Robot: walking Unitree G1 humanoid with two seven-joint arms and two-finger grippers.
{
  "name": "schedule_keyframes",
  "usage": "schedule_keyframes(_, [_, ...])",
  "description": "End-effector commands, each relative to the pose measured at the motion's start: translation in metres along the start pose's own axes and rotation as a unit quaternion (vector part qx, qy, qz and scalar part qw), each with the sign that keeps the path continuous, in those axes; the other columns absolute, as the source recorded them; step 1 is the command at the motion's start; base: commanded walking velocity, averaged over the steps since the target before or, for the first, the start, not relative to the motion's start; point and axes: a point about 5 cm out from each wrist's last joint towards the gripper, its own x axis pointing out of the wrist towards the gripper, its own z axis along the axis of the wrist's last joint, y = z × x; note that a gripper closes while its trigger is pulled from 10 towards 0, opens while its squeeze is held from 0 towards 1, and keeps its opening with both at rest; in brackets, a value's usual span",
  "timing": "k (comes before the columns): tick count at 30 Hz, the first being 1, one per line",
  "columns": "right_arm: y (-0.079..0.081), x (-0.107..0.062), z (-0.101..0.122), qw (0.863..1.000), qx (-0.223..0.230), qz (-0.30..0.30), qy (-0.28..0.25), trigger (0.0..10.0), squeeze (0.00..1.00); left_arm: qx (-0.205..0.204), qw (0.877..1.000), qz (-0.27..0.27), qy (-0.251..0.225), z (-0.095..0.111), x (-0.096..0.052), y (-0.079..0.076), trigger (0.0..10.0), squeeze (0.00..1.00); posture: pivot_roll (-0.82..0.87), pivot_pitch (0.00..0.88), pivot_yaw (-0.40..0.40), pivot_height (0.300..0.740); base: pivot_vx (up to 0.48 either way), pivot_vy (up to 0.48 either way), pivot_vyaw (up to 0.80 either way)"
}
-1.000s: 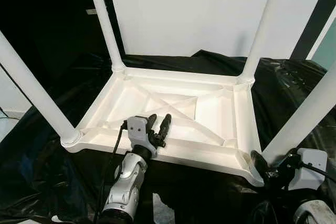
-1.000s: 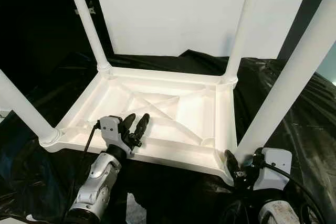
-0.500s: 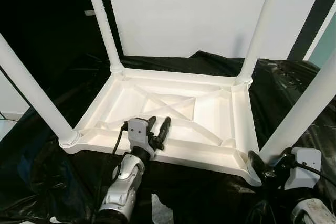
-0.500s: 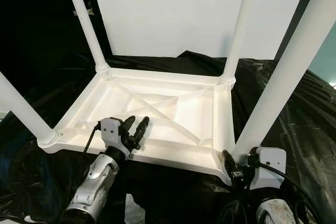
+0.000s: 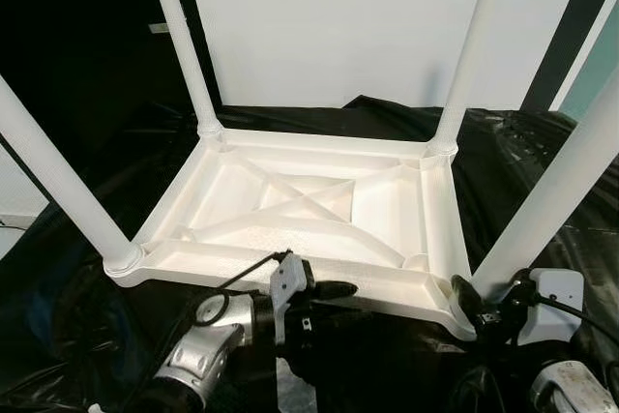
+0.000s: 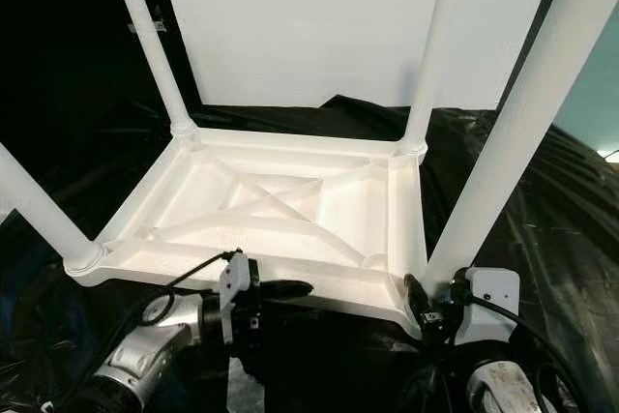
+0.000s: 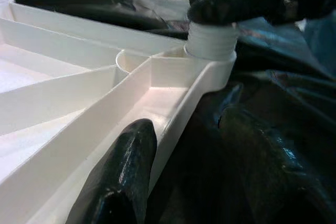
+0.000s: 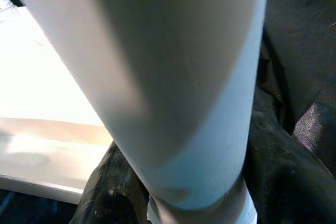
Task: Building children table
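The white plastic children's table lies upside down on black sheeting, its ribbed underside facing up. All its legs stand upright in the corner sockets. My right gripper is shut on the base of the near-right leg. In the right wrist view the leg sits between the black fingers. My left gripper lies sideways at the table's front rim and is open. In the left wrist view one finger rests inside the rim channel and the other is outside it, pointing toward the near-right socket.
Crumpled black plastic sheeting covers the floor around the table. A white wall panel stands behind it. The near-left leg, far-left leg and far-right leg rise around the working space.
My left gripper has dropped from above the front rim and turned sideways, now pointing right along the rim. The right gripper keeps its hold on the leg. The camera has shifted a little.
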Motion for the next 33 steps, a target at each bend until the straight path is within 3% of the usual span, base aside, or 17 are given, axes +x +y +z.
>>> schedule_keyframes(1, [0.000, -0.007, -0.058, 0.987, 0.029, -0.004, 0.158, 10.0, 0.00, 0.010, 0.999, -0.036, 0.003, 0.001, 0.001, 0.000, 10.0, 0.09, -0.17, 0.000, 0.069, 0.740, 0.000, 0.000, 0.00])
schedule_keyframes(7, [0.000, -0.007, -0.058, 0.987, 0.028, -0.005, 0.156, 10.0, 0.00, 0.035, 0.999, -0.020, -0.015, 0.010, 0.009, 0.013, 10.0, 0.08, -0.17, 0.000, 0.069, 0.740, 0.000, 0.000, 0.00])
schedule_keyframes(15, [0.000, -0.007, -0.058, 0.988, 0.028, -0.007, 0.155, 10.0, 0.00, 0.074, 0.997, -0.023, 0.029, 0.009, 0.017, 0.017, 10.0, 0.08, -0.18, 0.000, 0.070, 0.740, 0.000, 0.000, 0.00])
schedule_keyframes(21, [-0.001, -0.006, -0.058, 0.988, 0.026, -0.008, 0.153, 10.0, 0.00, 0.069, 0.994, -0.054, 0.065, -0.001, 0.015, 0.014, 10.0, 0.08, -0.18, 0.000, 0.070, 0.740, 0.000, 0.000, 0.00])
schedule_keyframes(33, [0.000, -0.005, -0.054, 0.990, 0.031, -0.016, 0.136, 10.0, 0.00, 0.064, 0.992, -0.011, 0.107, -0.014, 0.024, 0.020, 10.0, 0.00, -0.18, 0.000, 0.074, 0.740, 0.000, 0.000, 0.00])
